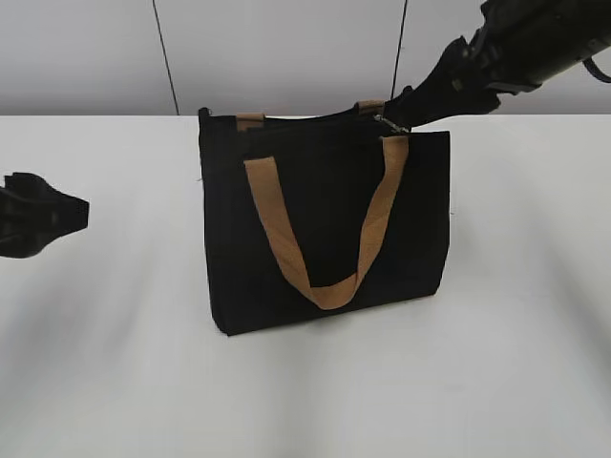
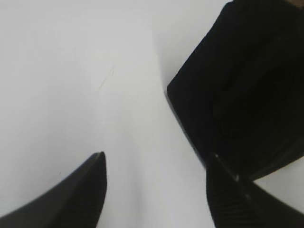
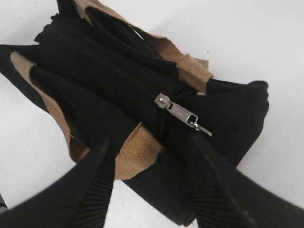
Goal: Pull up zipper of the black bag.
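Note:
The black bag (image 1: 325, 219) stands upright on the white table, with a tan handle (image 1: 325, 286) hanging down its front. The zipper (image 3: 118, 76) runs along its top rim, and its silvery pull (image 3: 183, 114) lies near the right end; it also shows in the exterior view (image 1: 389, 124). My right gripper (image 3: 152, 142) is open, hovering just above the bag's top right corner close to the pull, holding nothing. My left gripper (image 2: 156, 164) is open and empty, low over the table left of the bag (image 2: 242, 95).
The white table (image 1: 115, 363) spreads all around the bag. A grey panelled wall (image 1: 286, 48) stands behind. The left arm (image 1: 38, 215) sits at the table's left edge.

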Robot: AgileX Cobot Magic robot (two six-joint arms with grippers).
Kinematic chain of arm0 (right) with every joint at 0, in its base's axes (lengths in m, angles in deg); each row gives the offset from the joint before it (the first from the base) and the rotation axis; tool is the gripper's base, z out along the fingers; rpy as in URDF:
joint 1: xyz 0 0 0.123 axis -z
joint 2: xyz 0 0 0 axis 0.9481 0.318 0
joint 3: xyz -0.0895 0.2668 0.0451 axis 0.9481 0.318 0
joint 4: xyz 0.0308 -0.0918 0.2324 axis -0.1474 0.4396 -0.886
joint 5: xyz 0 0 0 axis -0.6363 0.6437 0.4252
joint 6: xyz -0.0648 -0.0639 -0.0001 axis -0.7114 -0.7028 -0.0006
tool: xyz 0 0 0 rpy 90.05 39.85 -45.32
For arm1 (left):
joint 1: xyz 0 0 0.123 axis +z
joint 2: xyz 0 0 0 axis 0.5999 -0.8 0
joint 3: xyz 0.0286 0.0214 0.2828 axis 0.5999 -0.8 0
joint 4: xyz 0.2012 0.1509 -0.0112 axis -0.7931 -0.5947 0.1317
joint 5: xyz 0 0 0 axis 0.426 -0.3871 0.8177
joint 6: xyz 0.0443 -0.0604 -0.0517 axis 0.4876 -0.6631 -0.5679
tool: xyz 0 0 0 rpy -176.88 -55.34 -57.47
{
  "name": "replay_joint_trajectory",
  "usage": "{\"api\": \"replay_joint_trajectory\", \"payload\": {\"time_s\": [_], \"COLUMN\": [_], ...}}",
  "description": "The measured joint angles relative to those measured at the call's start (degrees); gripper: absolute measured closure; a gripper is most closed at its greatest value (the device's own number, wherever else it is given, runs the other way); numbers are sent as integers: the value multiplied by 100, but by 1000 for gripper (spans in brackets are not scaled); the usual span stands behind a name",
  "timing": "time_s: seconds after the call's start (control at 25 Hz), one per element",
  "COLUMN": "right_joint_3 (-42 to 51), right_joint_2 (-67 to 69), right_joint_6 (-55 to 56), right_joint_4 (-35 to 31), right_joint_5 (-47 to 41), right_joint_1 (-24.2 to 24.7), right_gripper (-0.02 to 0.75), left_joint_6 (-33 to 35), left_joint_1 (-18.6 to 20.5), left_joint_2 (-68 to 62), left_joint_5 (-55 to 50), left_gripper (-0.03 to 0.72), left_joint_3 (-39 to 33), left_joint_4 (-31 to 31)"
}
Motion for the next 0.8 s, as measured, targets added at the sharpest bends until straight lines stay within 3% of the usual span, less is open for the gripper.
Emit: {"api": "replay_joint_trajectory", "payload": {"time_s": [0.24,0.48,0.8], "right_joint_3": [110,1174,2541], "right_joint_2": [-350,-1407,-3585], "right_joint_6": [1055,1254,1740], "right_joint_4": [1013,1166,1424], "right_joint_5": [-24,-18,-49], "right_joint_1": [-344,-364,-364], "right_gripper": [356,356,356], "left_joint_6": [0,24,236], "left_joint_1": [0,-28,-28], "left_joint_2": [292,925,2719], "left_joint_5": [-1646,-2623,-3885], "left_gripper": [193,193,193], "left_joint_3": [756,837,842], "left_joint_4": [277,299,33]}}
